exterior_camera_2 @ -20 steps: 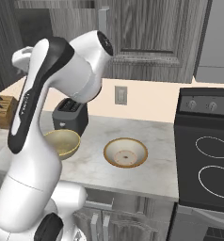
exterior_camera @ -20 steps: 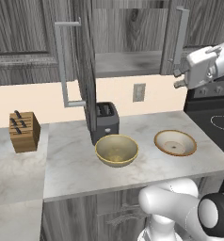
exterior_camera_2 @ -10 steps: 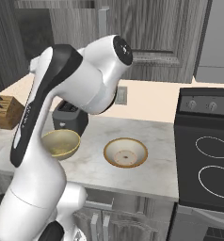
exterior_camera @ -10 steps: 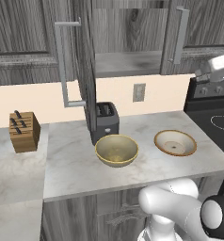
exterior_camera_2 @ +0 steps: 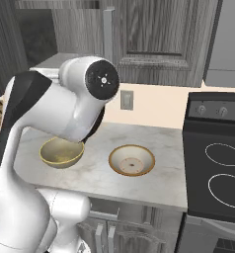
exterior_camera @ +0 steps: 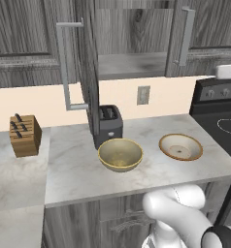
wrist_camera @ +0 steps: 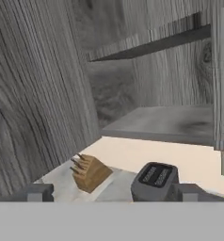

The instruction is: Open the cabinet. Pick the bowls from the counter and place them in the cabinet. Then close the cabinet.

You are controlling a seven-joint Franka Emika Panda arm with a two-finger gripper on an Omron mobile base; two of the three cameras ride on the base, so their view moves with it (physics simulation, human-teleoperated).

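Note:
The cabinet [exterior_camera: 132,43] stands open, only the left door swung out, with a bare grey shelf [exterior_camera: 132,65] inside. On the counter [exterior_camera: 74,169] below sit the two bowls: the deep olive-yellow bowl [exterior_camera: 120,155] [exterior_camera_2: 61,152] and, to its right, the wider tan-rimmed bowl [exterior_camera: 180,147] [exterior_camera_2: 132,159]. My gripper [wrist_camera: 111,195] is open with nothing between its fingertips [wrist_camera: 36,192]. It hangs high and off to the right, looking across at the shelf [wrist_camera: 165,122] and the left door [wrist_camera: 38,94]. It is well apart from both bowls.
A black toaster [exterior_camera: 109,123] [wrist_camera: 154,181] stands just behind the yellow bowl, under the left door. A knife block [exterior_camera: 24,135] [wrist_camera: 90,172] is at the counter's left. The black stove [exterior_camera_2: 218,168] borders the counter on the right. My white arm [exterior_camera_2: 65,113] rises in front of the yellow bowl.
The arm has swung right and its hand shows only partly at the left base view's right edge. Bowls and cabinet doors have not moved.

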